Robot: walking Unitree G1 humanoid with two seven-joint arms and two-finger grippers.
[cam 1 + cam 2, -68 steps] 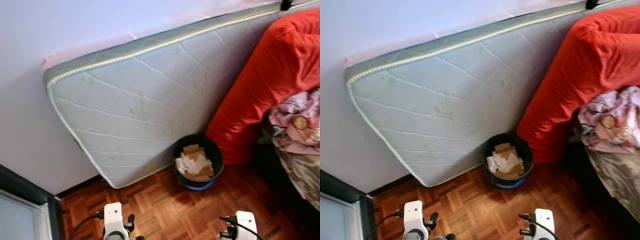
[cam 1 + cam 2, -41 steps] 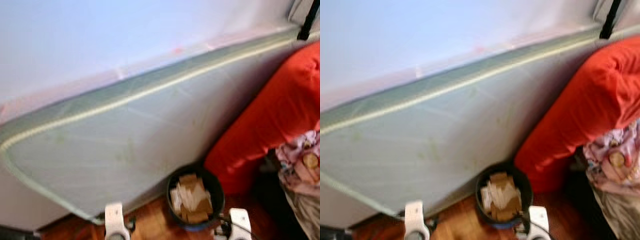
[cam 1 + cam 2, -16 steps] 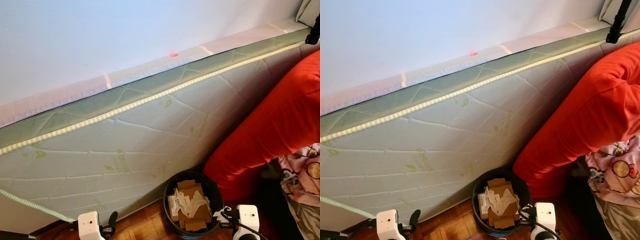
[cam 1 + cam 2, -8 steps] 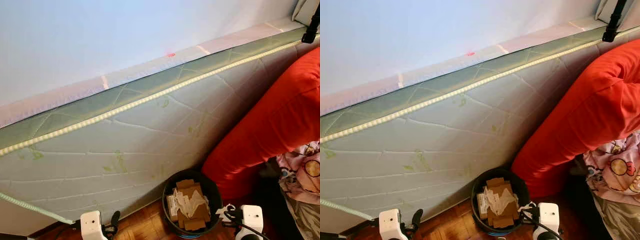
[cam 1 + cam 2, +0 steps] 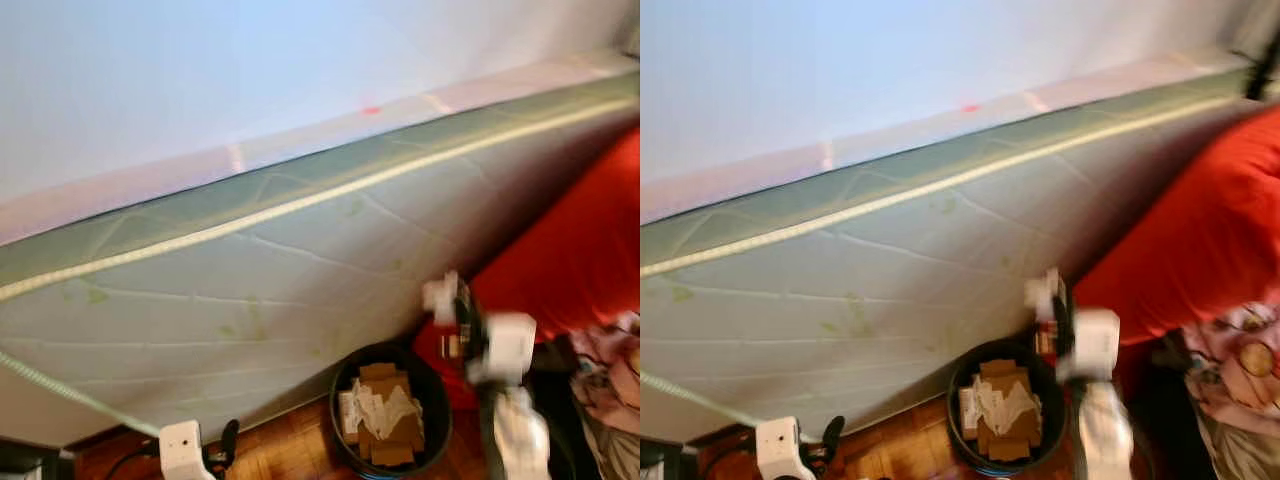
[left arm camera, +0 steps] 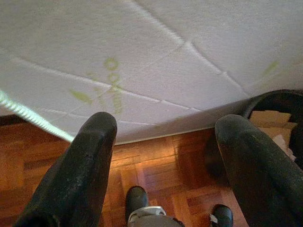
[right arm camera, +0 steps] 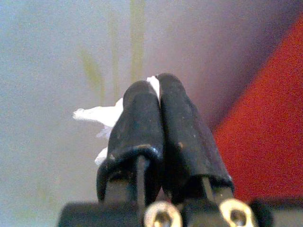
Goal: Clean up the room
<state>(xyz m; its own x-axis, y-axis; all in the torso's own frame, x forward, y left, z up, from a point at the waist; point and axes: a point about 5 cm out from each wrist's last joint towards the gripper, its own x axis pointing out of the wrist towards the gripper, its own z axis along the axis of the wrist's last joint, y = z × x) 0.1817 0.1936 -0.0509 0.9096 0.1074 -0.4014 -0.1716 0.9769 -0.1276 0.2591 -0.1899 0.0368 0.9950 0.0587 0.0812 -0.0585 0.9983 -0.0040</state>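
A black waste bin holding cardboard pieces and crumpled white paper stands on the parquet floor against a leaning mattress. My right gripper is raised above the bin's right rim, blurred. In the right wrist view the right gripper is shut on a small scrap of white paper. My left gripper hangs low and open over the floor, with the bin's edge off to one side.
The white quilted mattress with a green border leans on the pale wall. A big red cushion or duvet lies right of the bin, with pink patterned bedding beside it. Parquet floor shows at the mattress's foot.
My right arm has risen from low beside the bin to above its rim, with the white scrap in its fingers. The camera has shifted slightly.
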